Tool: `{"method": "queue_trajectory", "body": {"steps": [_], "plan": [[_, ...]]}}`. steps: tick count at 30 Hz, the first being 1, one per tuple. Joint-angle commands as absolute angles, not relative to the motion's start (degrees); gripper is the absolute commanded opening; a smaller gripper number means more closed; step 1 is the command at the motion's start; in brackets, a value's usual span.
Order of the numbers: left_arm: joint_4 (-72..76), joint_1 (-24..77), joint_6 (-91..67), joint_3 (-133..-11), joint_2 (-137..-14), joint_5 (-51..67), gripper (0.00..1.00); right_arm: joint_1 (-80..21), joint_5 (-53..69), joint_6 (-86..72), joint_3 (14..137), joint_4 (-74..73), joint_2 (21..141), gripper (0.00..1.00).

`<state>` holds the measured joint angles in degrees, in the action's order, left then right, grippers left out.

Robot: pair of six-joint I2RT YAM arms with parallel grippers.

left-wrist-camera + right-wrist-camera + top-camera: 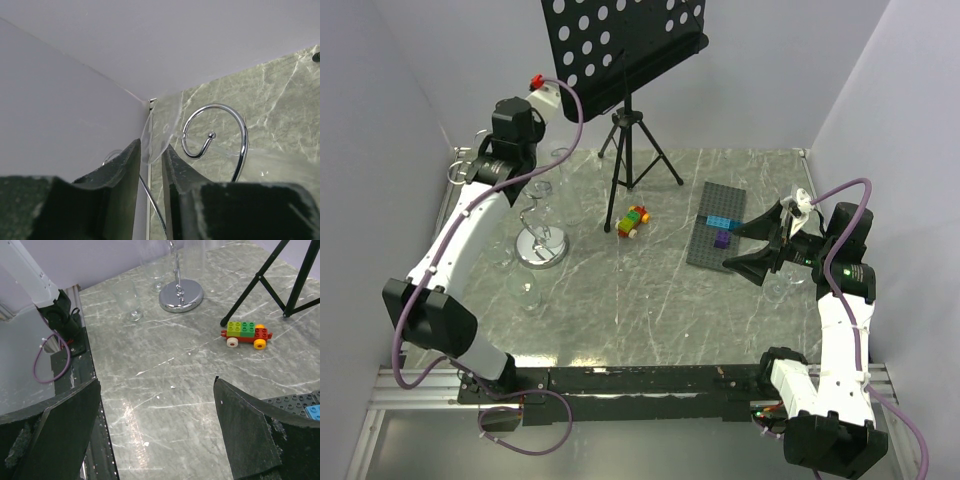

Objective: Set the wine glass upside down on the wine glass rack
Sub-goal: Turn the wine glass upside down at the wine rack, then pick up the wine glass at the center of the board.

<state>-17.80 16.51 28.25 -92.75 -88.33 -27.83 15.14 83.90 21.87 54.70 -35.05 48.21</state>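
Observation:
The chrome wine glass rack (pixel 542 248) stands at the table's left, with its round base in the right wrist view (pixel 181 294). My left gripper (pixel 149 159) is raised at the rack's top, opening around the clear foot of the wine glass (pixel 161 125). The stem runs right past a curled chrome hook (pixel 215 135), and the faint bowl lies at the right edge. Whether the stem rests in the hook I cannot tell. My right gripper (pixel 745 248) is open and empty (pixel 157 405) above the table, beside the grey baseplate (pixel 720 235).
A black tripod music stand (pixel 625 120) stands at the back centre. A small brick car (pixel 633 222) lies mid-table. Other clear glasses stand by the rack (pixel 126 297) and near my right arm (pixel 778 290). A blue brick (pixel 724 222) sits on the baseplate.

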Motion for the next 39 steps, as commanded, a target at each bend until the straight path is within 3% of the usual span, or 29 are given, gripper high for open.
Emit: {"method": "queue_trajectory", "body": {"steps": [1, 8, 14, 29, 39], "plan": [[-16.35, 16.17, 27.60, -92.64, -85.34, -29.36, 0.31, 14.68, 91.93, 22.24, 54.40, -32.17, 47.64, 1.00], [-17.40, 16.17, 25.05, -93.60, -83.76, -28.48, 0.46, 14.59, 91.58, 22.41, 54.40, -32.17, 47.81, 1.00], [-17.23, 16.17, 22.15, -93.87, -81.30, -26.55, 0.64, 14.68, 91.32, 22.94, 54.58, -32.61, 47.99, 1.00], [-21.09, 15.91, 9.51, -93.96, -71.82, -17.68, 0.87, 14.59, 89.30, 27.77, 56.07, -37.26, 48.78, 1.00], [-23.73, 15.82, -3.85, -85.00, -55.91, -5.46, 1.00, 16.69, 87.62, 33.84, 56.17, -40.96, 49.39, 1.00]]}}
